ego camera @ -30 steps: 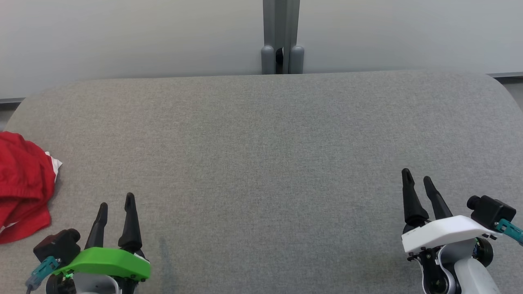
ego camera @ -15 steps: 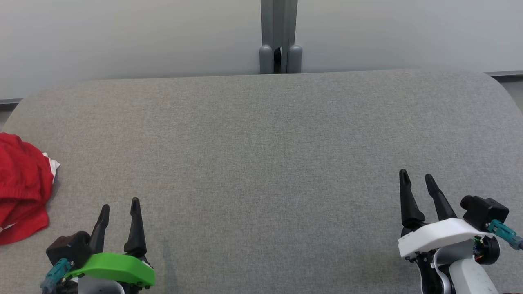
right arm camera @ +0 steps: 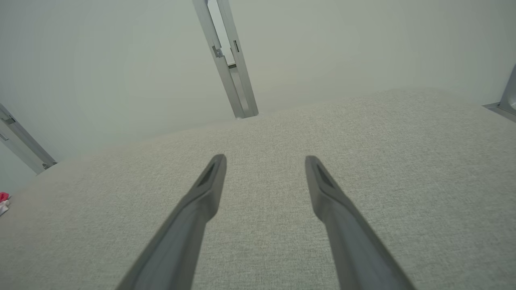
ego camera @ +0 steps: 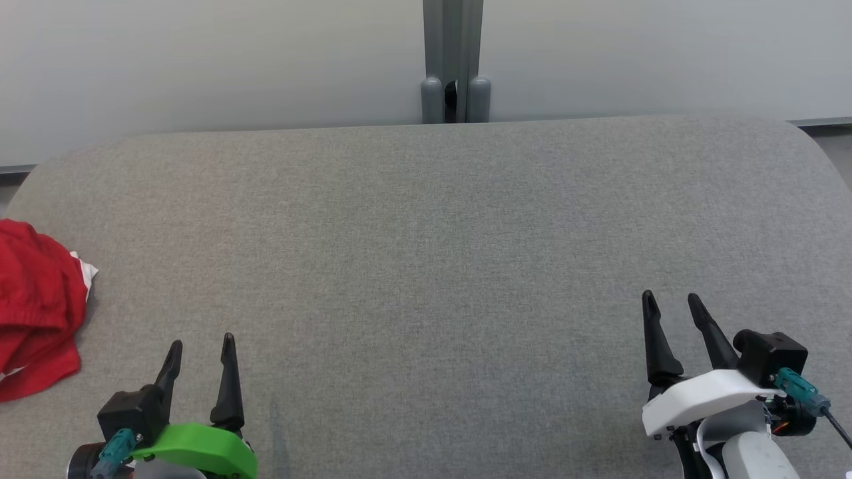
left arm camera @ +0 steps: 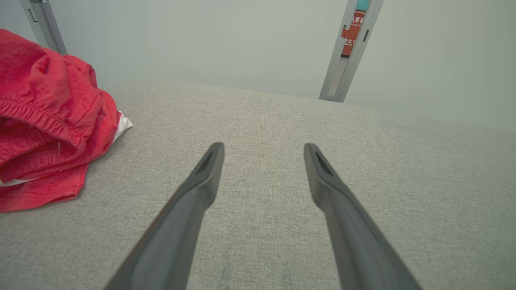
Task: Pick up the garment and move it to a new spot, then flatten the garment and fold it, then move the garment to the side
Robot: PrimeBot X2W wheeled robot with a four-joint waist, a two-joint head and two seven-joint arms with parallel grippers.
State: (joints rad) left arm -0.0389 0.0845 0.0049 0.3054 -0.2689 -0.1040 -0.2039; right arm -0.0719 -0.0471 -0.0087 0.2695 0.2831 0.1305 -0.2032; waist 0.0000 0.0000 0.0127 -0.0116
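A crumpled red garment (ego camera: 34,309) with a white edge lies at the left edge of the grey table, partly cut off by the head view. The left wrist view shows the garment (left arm camera: 44,117) bunched up with an elastic waistband, off to the left of my fingers. My left gripper (ego camera: 202,344) stands open at the lower left, to the right of the garment and apart from it, with nothing between its fingers (left arm camera: 209,169). At the lower right my right gripper (ego camera: 670,301) is open and empty, far from the garment.
The grey fabric-covered table (ego camera: 439,233) spreads across the view, with rounded far corners. Behind it stands a pale wall with a grey vertical post (ego camera: 454,60) at its middle. A second post (left arm camera: 44,26) rises behind the garment.
Both grippers have stayed almost in place, still open. The garment lies as it did; the head view has shifted slightly.
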